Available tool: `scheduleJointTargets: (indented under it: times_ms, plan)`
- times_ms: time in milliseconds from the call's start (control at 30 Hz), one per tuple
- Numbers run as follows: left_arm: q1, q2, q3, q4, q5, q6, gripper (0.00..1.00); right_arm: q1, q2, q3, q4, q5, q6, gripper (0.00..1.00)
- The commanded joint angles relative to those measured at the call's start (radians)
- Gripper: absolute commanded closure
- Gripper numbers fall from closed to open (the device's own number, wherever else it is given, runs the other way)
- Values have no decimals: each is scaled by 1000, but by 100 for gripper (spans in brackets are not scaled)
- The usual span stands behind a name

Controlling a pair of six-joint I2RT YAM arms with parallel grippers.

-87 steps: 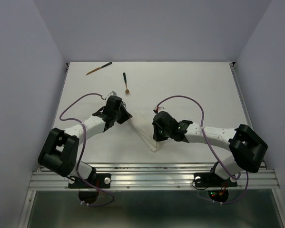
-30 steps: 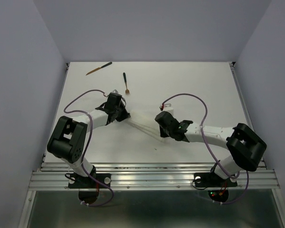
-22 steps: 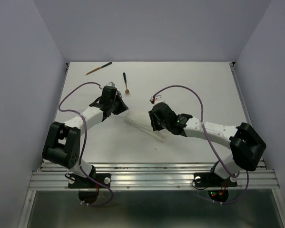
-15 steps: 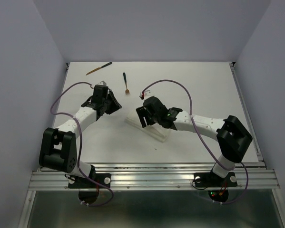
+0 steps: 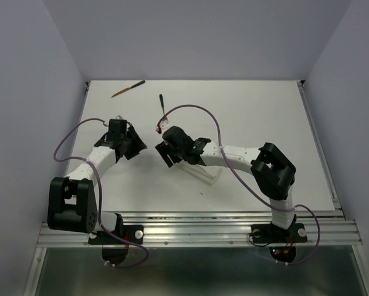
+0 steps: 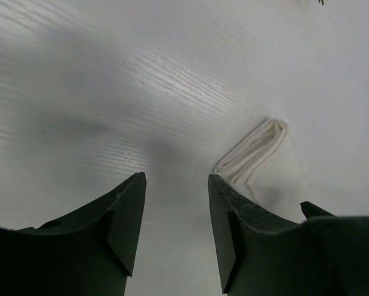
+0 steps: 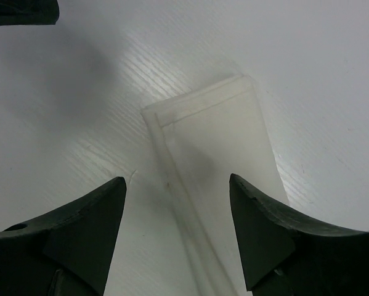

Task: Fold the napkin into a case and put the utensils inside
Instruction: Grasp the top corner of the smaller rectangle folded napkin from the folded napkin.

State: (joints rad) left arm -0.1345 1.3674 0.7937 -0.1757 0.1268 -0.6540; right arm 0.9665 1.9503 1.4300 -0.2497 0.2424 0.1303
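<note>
Dead centre on the surface [image 5: 252,117], the napkin [image 7: 215,135] lies flat, folded into a long narrow case [image 5: 207,175] that runs from ten o'clock down to four o'clock in the overhead view. It's soft stuff: light, limp, layered, with a hemmed edge across the end under my right wrist. My read is it will sag and slide apart if I lift it by one layer carelessly. The place to take hold is that hemmed end. I'd pinch only the top layer to open a mouth and pin the lower layers down so the folds keep.

The utensils [image 5: 162,106] wait up at eleven o'clock on the surface, well apart from the case, the farther one [image 5: 127,89] near the back edge. They look thin, stiff and light, lying flat. I'd guess they want a pinch across the middle of the handle.

Now my fingers. My right fingers [image 7: 258,228] are spread wide and hang over the ten o'clock end of the case. The cloth lies between them below, and nothing is gripped. My left fingers [image 6: 119,216] are parted too, less widely, with only bare surface between them and nothing held. From that wrist, the rolled end of the cloth shows just right of centre. Whether the right-hand finger brushes it I can't tell.
</note>
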Motion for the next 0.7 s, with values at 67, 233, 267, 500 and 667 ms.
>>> scheduleJointTargets:
  times_ms: [67,233,267,500,667]
  plan:
    - [18,-50,-33,10,16,11,43,34,45,78,44,49,-54,27]
    - [22,-56,-47,22,31,5,40,43,91,113,41,98,-44,41]
    - [24,-57,-48,24,33,5,40,43,105,124,44,106,-38,43]
    - [29,-57,-51,25,36,10,40,43,156,159,49,121,-35,53]
    - [29,-53,-53,30,39,10,40,43,168,162,50,129,-31,56]
